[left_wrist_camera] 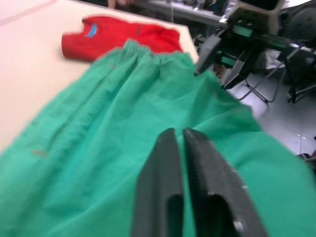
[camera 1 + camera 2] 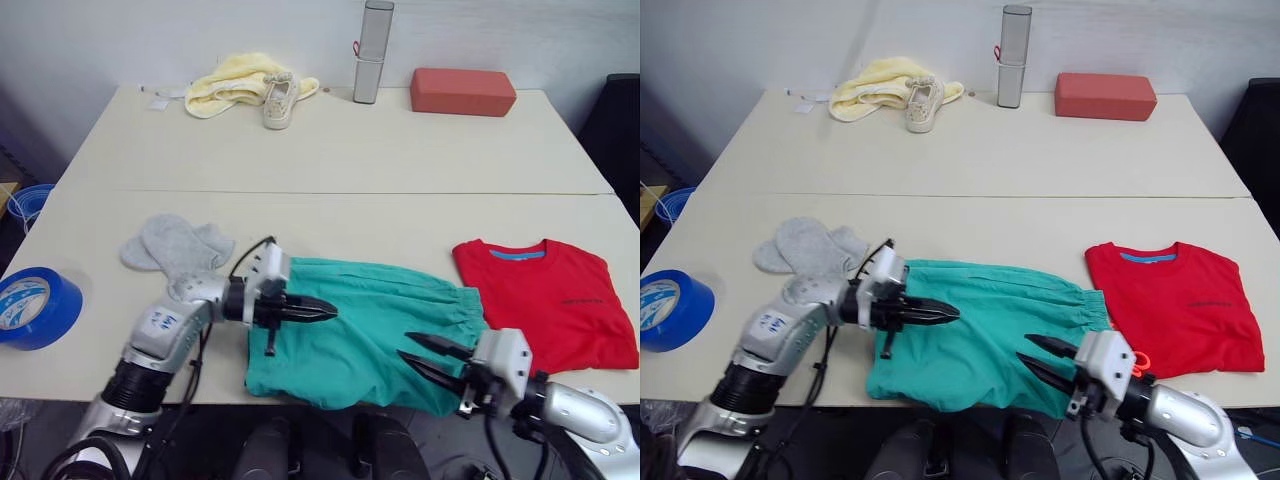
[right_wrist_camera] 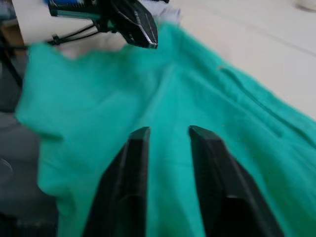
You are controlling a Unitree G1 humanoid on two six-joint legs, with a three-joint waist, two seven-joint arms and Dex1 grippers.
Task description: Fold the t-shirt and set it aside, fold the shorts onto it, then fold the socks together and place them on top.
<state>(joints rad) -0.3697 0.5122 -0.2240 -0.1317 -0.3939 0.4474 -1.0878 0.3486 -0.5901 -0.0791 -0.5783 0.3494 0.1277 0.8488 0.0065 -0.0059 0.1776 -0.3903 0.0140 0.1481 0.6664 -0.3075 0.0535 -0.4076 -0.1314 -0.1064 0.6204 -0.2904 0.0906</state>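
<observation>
While over shorts [image 2: 370, 330]: left jaws closed; right jaws apart, seemingly empty.

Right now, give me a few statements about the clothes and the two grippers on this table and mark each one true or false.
1. The t-shirt lies folded on the table, to the right of the shorts. True.
2. The shorts are stacked on the t-shirt. False: they lie spread on the table beside it, at most meeting its edge.
3. The left gripper is shut and sits over the shorts. True.
4. The right gripper is shut on the shorts. False: its fingers are apart over the green cloth, holding nothing.
5. The socks rest on top of the t-shirt. False: they lie on the table left of the shorts.
</observation>
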